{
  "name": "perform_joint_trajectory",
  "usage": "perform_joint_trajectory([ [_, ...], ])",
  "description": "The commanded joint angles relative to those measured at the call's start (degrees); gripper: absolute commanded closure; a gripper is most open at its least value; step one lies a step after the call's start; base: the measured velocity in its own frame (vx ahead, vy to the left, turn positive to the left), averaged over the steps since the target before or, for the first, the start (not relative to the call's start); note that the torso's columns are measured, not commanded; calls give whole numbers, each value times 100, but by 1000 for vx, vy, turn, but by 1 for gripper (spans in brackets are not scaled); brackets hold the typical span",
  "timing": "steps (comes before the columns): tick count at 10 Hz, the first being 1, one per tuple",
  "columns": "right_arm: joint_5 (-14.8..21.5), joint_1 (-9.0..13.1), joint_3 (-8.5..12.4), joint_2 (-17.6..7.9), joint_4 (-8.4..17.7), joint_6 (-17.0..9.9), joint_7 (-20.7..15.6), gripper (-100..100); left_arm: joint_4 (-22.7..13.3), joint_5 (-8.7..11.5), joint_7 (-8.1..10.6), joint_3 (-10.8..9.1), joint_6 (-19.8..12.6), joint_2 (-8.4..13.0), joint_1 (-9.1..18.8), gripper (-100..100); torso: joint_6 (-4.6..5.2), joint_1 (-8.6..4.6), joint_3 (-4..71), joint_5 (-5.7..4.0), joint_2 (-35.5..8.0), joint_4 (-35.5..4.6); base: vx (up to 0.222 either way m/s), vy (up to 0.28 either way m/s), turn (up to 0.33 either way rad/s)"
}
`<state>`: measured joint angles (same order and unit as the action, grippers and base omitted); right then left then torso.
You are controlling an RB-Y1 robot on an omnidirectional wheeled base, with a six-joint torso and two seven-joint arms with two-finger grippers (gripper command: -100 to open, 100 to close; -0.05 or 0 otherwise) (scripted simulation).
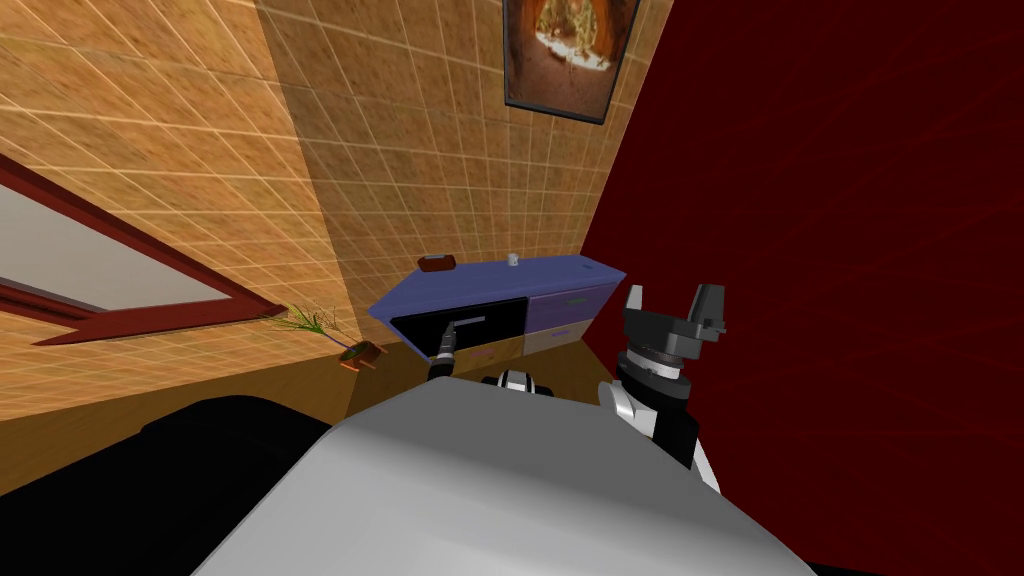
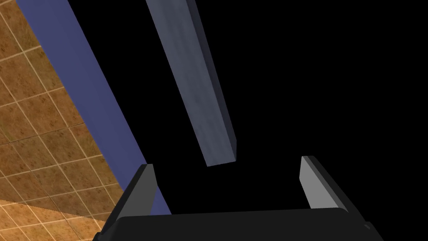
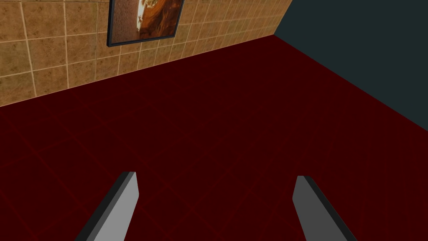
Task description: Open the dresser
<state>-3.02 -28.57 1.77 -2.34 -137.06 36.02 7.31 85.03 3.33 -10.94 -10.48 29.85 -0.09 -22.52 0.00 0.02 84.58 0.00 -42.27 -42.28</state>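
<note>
Holding its fingers apart, the right gripper (image 1: 675,295) is raised, behind and to the right of the working hand. The left gripper (image 2: 225,163), fingers also spread, has a grey bar handle (image 2: 196,83) just ahead, in line with their gap and touching neither. Beyond the handle is a black area in the blue dresser (image 1: 560,272).

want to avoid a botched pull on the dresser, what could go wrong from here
The left hand is open, and the grey handle bar ends just beyond its fingertips: shutting now may miss or pinch only the end. One finger sits close to the dresser's blue edge and could catch on it.
</note>
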Motion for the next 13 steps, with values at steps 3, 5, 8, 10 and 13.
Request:
perform_joint_trajectory([
  [3, 0, -1, 0, 0, 0, 0, 0, 0, 128, 15, 6, -15, -110, 7, -17, 100, 0, 2, 4, 2, 5, 3, 38, 23, -14],
  [5, 0, 1, -1, 1, 0, 0, 0, 0, 238, 16, 13, 17, -127, 1, -102, 100, 2, -18, -19, 5, -29, 4, -113, -56, 10],
  [8, 0, 3, -1, 1, 1, -1, 0, 0, 405, 16, 24, 65, -156, -8, -230, 100, 3, -14, -10, -3, -17, -5, -180, -78, 6],
  [10, 0, 1, 0, 0, 0, 0, 0, 0, 404, 9, 22, 92, -158, -19, -297, 100, 2, 1, 15, -12, 23, -7, -109, -43, 5],
  [13, 0, 2, -1, 1, 1, -1, 0, 0, 487, 3, 26, 134, -141, -22, -384, 100, 3, -9, -5, -3, -7, -3, -167, -72, 10],
])
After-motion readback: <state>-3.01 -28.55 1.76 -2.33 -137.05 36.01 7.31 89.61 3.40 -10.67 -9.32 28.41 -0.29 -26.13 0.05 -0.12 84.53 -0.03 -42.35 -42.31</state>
